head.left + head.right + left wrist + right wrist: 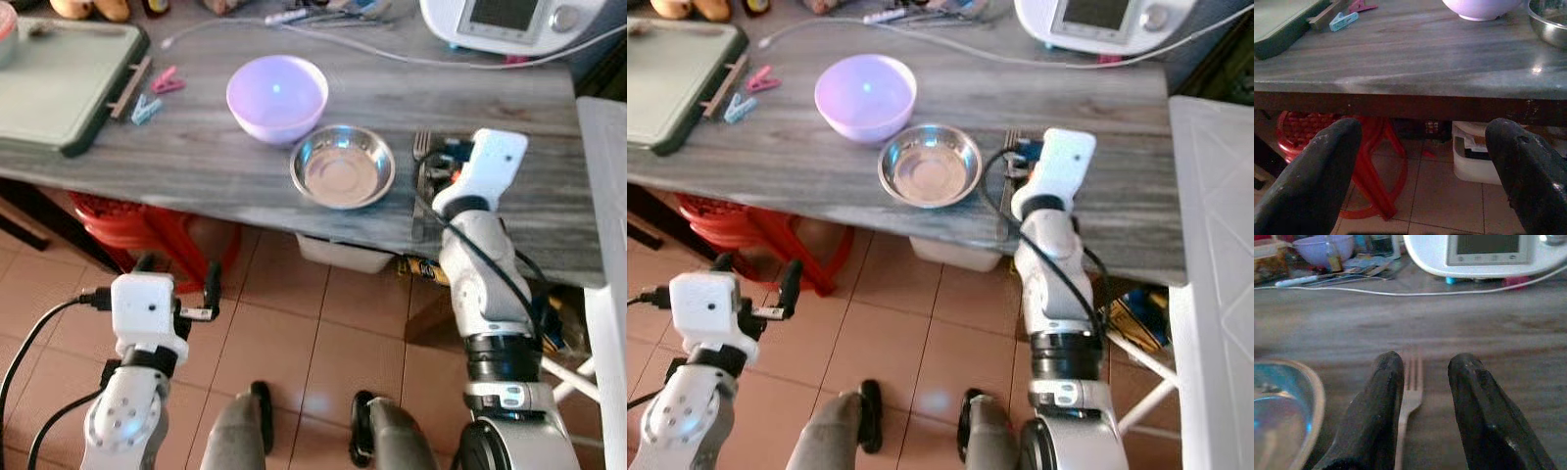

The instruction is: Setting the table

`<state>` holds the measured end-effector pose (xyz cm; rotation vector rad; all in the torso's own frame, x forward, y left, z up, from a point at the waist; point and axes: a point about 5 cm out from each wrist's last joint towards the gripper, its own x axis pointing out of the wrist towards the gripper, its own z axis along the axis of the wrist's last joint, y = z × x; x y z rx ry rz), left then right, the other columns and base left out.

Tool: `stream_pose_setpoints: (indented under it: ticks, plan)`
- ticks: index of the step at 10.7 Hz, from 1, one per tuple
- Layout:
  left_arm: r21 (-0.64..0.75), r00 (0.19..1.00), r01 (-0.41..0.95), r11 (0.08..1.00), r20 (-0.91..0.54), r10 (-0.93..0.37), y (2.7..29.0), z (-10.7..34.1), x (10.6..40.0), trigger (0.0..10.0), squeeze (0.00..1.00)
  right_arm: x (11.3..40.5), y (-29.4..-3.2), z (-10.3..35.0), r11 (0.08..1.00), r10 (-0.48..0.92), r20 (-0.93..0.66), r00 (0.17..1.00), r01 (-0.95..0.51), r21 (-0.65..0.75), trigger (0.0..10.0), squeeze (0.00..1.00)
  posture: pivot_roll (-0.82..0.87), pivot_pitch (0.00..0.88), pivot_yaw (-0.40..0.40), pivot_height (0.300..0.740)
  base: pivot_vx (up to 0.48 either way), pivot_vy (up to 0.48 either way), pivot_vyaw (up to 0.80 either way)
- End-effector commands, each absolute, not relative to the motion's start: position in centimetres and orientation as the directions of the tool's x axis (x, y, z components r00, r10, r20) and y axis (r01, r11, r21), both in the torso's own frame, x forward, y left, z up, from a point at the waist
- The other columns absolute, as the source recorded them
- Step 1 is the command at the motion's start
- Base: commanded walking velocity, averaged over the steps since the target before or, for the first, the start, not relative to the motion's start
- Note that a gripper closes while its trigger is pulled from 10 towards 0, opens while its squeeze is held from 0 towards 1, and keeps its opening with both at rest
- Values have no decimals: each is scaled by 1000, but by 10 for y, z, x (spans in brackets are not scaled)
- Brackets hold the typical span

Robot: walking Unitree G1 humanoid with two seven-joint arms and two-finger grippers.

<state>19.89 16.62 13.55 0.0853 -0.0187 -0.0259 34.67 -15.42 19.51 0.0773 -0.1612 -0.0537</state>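
Two bowls near the table's [245, 176] front edge: steel bowl [343, 165] right at the edge, purple bowl [277, 97] touching it on the far-left side. Fork [1409, 392] flat on the table just right of the steel bowl, tines pointing toward the white appliance [509, 23] at the far edge. Right gripper [1422, 396] low over the fork, fingers [1378, 406] spread either side of its handle, not pinching it. Left gripper [176, 279] below the front edge over the tiled floor [313, 343], fingers wide apart, holding nothing. Clothes pegs [157, 93] and green board [59, 83] toward the far-left corner.
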Motion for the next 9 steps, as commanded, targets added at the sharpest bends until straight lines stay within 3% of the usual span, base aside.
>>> stream_pose_setpoints:
  ticks: [1, 7, 9]
  plan:
    - [88, 1000, 19, 996, 0, -19, 167, 131, 198, 10000, 0, 345, -154, 195, 997, -54, 170, 984, 43, 68, 10000, 0, 102, 246, 22, 740, 0, 0, 0]
    - [80, 1000, 3, 997, 1, -4, 168, 133, 193, 10000, 0, 352, -178, 167, 986, -160, -30, 987, 158, -51, 10000, 0, 112, 290, 17, 740, 0, 0, 0]
    - [82, 1000, 10, 997, -5, -9, 168, 133, 192, 10000, 0, 355, -172, 161, 990, -139, -80, 987, 138, -26, 10000, 0, 113, 300, 22, 740, 0, 0, 0]
